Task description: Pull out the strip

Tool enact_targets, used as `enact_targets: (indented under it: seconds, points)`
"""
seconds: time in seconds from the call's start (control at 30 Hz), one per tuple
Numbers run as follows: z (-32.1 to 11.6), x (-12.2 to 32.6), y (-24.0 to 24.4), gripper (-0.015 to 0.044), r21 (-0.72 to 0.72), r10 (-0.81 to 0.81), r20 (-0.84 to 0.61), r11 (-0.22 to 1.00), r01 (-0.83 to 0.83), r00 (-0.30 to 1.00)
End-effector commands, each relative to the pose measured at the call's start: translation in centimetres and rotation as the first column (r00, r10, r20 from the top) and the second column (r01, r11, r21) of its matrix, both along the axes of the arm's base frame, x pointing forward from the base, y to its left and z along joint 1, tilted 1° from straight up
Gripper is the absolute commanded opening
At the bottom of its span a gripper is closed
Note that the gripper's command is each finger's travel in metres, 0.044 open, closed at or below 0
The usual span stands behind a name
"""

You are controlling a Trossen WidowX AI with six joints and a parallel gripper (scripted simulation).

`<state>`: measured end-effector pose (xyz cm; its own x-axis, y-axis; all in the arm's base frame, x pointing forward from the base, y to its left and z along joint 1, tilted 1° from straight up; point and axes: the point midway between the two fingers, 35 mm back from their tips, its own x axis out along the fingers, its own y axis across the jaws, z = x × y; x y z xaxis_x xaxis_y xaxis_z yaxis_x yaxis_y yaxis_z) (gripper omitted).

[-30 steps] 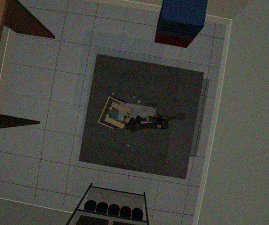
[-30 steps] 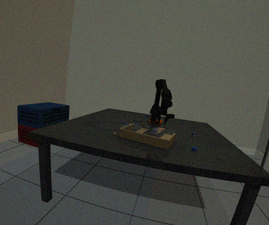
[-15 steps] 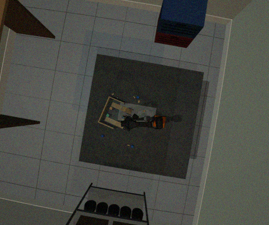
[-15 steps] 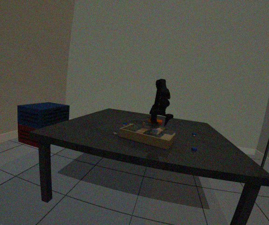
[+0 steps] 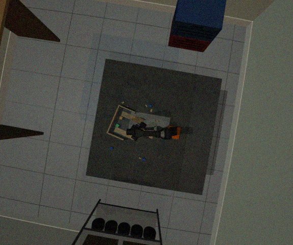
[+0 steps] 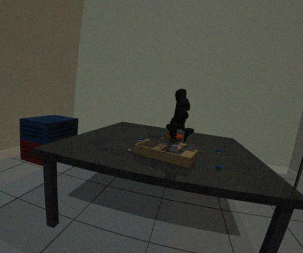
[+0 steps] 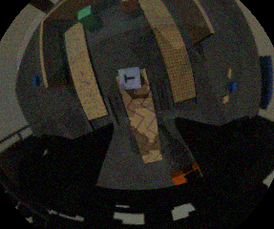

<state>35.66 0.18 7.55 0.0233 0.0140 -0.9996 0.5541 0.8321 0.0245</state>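
Two patterned strips [image 7: 83, 72] [image 7: 171, 52] flank the zigzag strip [image 7: 142, 119] bearing the labelled cube [image 7: 130, 78], beneath the wide-open, unladen tool [image 7: 144, 124].

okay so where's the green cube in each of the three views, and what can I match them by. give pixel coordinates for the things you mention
Top: left of centre, inside the wooden frame [image 5: 113, 119] [image 6: 160, 157] [image 7: 44, 52], green cube [image 5: 117, 125] [image 7: 85, 12].
Exterior: I can't make it out.
Wrist: upper left, near the picture's top edge.
Shared landmark: the wooden frame.
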Motion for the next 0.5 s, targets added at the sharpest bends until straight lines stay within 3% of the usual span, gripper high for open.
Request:
enact_targets:
  seconds: [0.0, 0.47]
  points:
    - [0.3, 1.4, -0.5, 0.0440, 0.003, 0.003, 0.005, 1.000, -0.003, 1.000]
    - [1.3, 5.7, -2.1, 0.0440, 0.001, 0.003, 0.008, 1.000, -0.003, 1.000]
